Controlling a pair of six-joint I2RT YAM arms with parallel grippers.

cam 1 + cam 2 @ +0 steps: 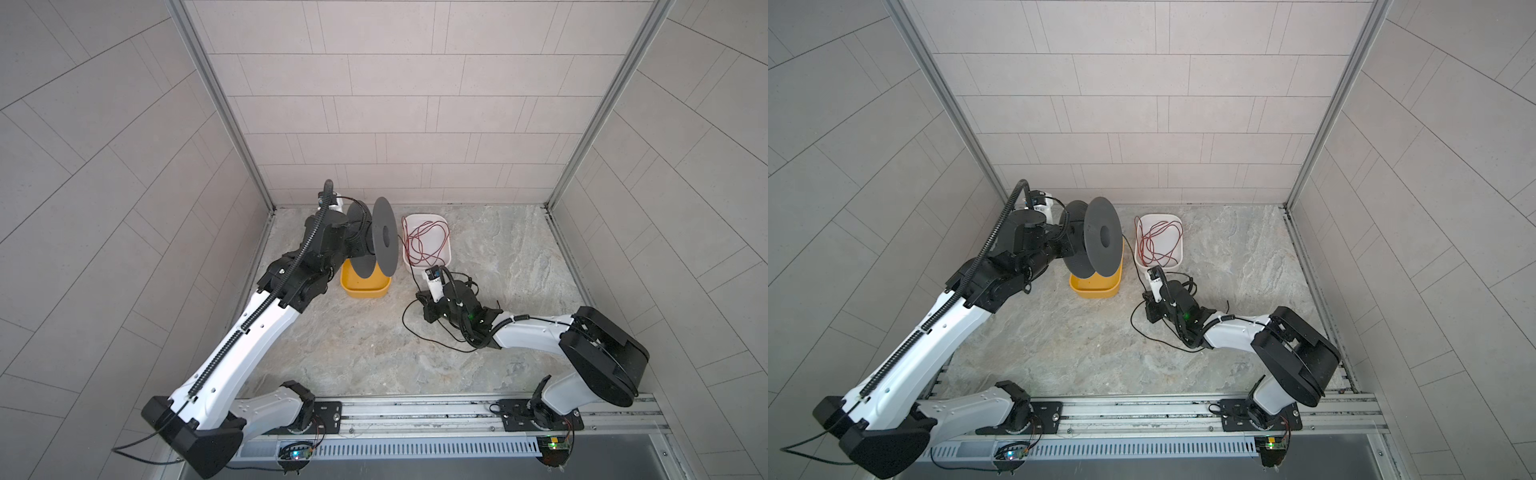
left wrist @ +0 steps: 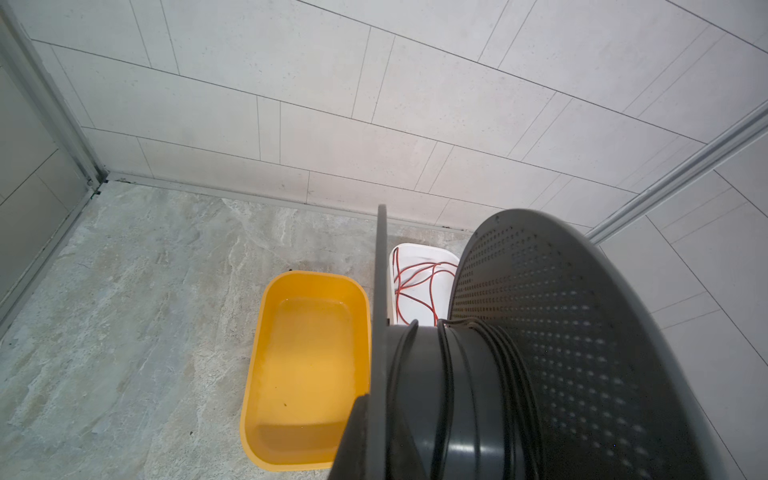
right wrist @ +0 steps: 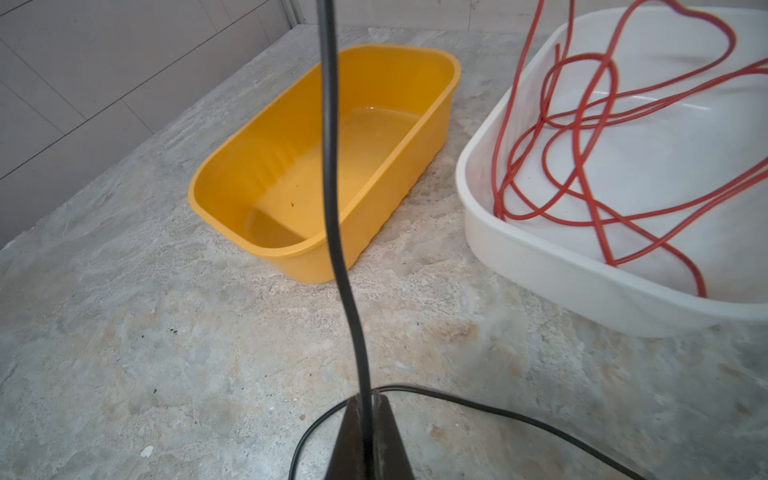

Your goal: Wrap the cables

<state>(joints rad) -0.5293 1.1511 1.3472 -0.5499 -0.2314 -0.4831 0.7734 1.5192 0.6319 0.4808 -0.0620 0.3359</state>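
Right wrist view only: right gripper (image 3: pixel 365 432) pinched shut on the black cable (image 3: pixel 332 166), which rises out of frame; slack loops on the table (image 3: pixel 166 332). Left wrist view only: cable turns on the spool (image 2: pixel 582 332) hub, left gripper (image 2: pixel 361 432) clamped on its flange. Both top views: spool aloft over yellow tub (image 1: pixel 365 293), slack cable on the table. White tub (image 3: pixel 540 266) holds tangled red wire (image 3: pixel 542 120).
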